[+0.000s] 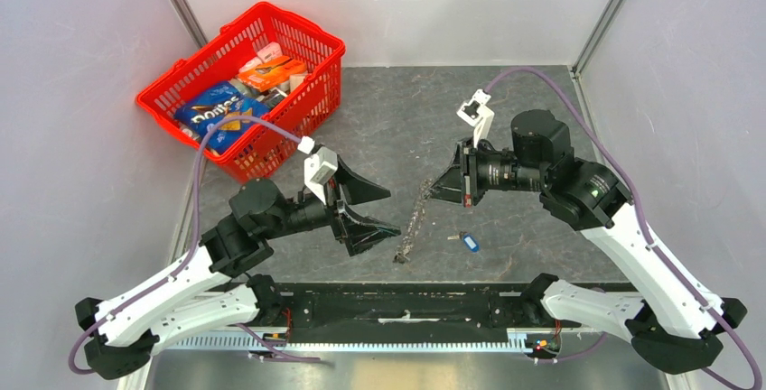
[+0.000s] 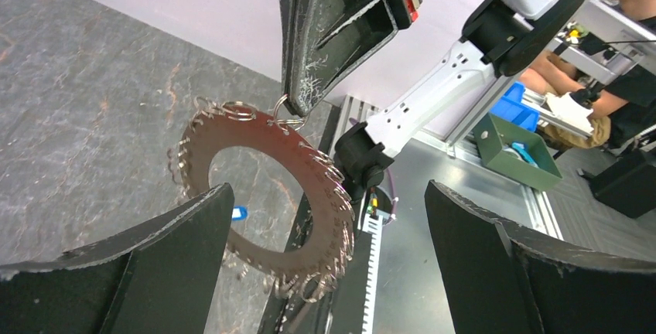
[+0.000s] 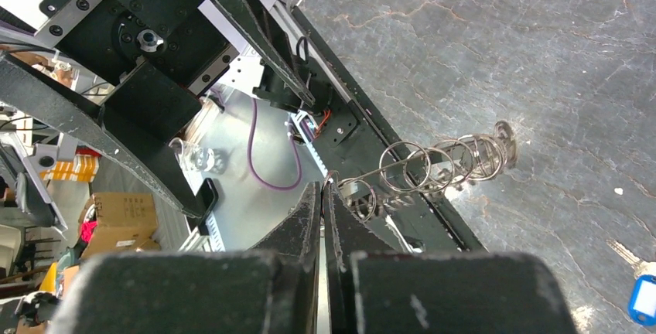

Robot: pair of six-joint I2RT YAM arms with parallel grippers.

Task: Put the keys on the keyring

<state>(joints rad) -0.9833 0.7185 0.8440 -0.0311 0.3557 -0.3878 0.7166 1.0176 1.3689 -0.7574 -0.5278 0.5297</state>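
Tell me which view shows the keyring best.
The left wrist view: the keyring faces the lens, its toothed ring almost wholly visible, hanging from the right gripper. The top external view shows only a thin edge-on strip. The right wrist view shows an edge-on row of loops beyond the shut jaws.

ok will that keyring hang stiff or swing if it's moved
Probably swings: the keyring hangs from one small ring pinched in the right gripper. Likely loose, since only that ring holds it.
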